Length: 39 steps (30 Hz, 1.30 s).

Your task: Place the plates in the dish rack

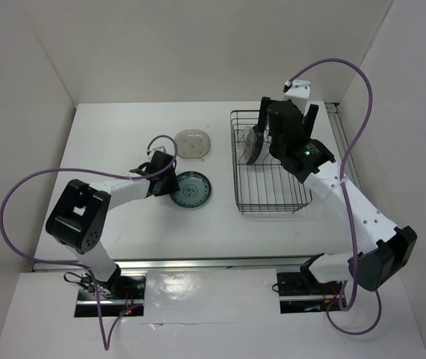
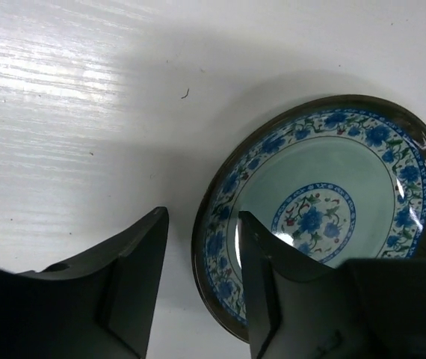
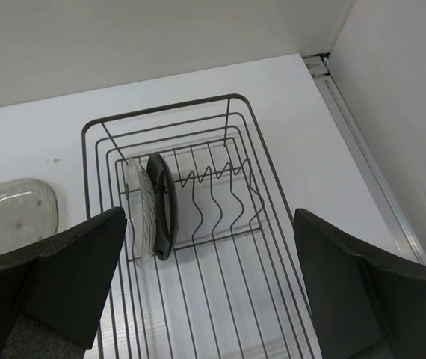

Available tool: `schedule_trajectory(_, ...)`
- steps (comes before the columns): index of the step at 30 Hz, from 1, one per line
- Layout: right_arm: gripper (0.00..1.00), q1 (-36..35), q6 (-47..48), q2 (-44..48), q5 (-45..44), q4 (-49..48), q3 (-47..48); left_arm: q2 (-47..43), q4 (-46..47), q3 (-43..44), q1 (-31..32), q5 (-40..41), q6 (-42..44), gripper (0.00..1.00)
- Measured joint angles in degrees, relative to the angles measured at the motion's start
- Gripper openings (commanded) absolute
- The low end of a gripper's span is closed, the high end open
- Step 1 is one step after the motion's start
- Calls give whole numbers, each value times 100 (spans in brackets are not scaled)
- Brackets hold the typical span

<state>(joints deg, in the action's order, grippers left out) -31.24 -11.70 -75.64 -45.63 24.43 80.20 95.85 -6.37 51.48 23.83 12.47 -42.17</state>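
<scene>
Four plates in all, one dish rack, two arms. Two plates inside the rack, two outside it on the white surface.

In the rack, a dark wire basket with raised sides: a clear glass plate and a glossy black round plate. Both on edge, side by side at the left end of the row of upright wire dividers. Glass one nearer the rack's left wall, black one just to its right, so close that contact between them cannot be ruled in or out.

On the surface, left of the rack: a beige speckled rounded-square plate, flat, farther back. A blue-and-white patterned round plate, also flat, nearer the arms, close to the beige one but apart from it.

Left arm stretched low toward the blue-and-white plate. Left jaws partly spread, straddling that plate's rim on the side away from the rack: one finger outside over bare surface, the other finger over the floral inside, the dark rim in the gap between. No pinch on the rim yet.

Right arm reaching over the rack. Right jaws spread wide, holding nothing, hanging above the rack and looking down on the two racked plates.
</scene>
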Motion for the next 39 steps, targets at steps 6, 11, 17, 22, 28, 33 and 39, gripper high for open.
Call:
schedule_trajectory(6,100,-2,-2,203,26,-35,-63,127,127,66,0,55,-26,42)
schedule_trajectory(11,100,-2,-2,280,52,-48,-81,151,262,63,-2,-26,-76,17)
schedule_trajectory(17,100,-2,0,284,210,-138,-149,131,730,118,0,-232,-339,0)
schedule_trajectory(22,100,46,37,387,905,-424,-505,-225,730,-55,7,-127,-435,0)
schedule_trajectory(28,100,293,48,450,1606,-527,-570,-1226,332,-616,4,389,-396,0)
schedule_trajectory(33,100,540,98,509,2876,-732,-621,-2275,151,-1064,-2,498,-111,0)
schedule_trajectory(39,100,588,374,402,5132,-1325,-994,-3650,426,-1447,79,205,184,0)
